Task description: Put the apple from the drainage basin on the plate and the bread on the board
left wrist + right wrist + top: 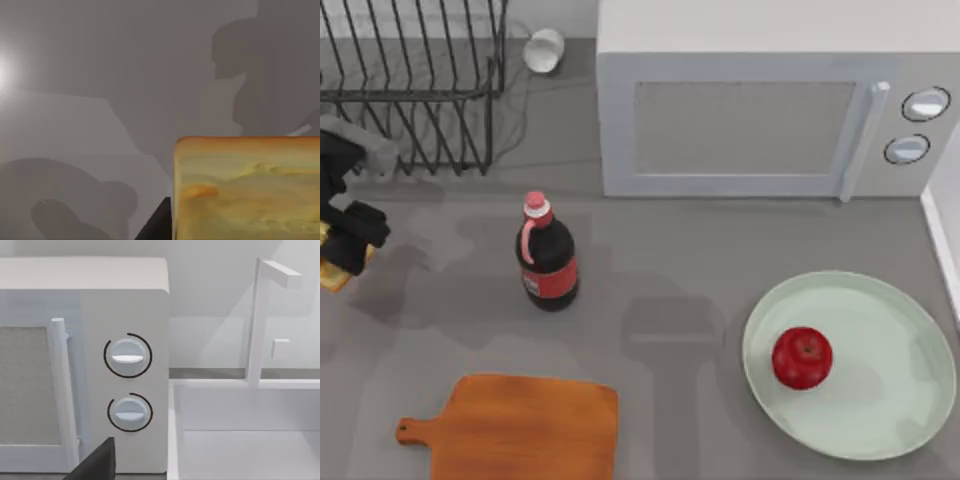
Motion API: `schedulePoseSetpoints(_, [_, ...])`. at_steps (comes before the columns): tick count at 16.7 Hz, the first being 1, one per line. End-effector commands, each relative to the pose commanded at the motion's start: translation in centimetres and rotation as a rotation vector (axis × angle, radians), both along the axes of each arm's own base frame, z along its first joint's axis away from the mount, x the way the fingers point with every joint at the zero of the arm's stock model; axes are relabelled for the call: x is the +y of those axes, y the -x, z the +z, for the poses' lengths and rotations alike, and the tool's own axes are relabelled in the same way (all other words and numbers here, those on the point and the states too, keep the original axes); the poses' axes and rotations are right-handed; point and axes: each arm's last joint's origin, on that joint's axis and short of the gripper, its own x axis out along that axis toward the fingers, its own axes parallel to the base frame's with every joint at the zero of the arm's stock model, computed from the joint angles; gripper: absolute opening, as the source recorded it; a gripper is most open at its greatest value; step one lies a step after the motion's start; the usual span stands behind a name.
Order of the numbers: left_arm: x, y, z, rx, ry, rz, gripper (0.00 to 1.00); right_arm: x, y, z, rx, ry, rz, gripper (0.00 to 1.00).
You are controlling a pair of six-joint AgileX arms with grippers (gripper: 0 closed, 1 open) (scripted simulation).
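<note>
Grey table (720, 250) bearing: microwave (760, 100) sitting at back | wire dish rack (415, 80) standing back left | red-capped dark bottle (547, 258) standing left of centre | board (520, 428) lying front left | plate (880, 400) resting front right

Left gripper (342, 240) cut by top view's left edge; bread (330, 272) mostly hidden beneath it. Board (520, 428) cropped at bottom edge.

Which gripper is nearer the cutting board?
Left. The left gripper, holding the bread, is behind the board at the table's left edge; the right arm faces the microwave.
</note>
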Motion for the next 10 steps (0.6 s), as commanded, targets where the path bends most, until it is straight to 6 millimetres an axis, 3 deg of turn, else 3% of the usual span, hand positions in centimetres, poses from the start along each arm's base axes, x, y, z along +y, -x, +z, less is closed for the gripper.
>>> schedulePoseSetpoints(4, [0.0,0.4,4.4,-0.004,0.000,0.000,0.00,0.0,0.0,0.0,0.000,0.000,0.000,1.00])
schedulePoseSetpoints(10, [0.0,0.5,4.8,-0.003,-0.001,0.001,0.00,0.0,0.0,0.0,0.000,0.000,0.000,1.00])
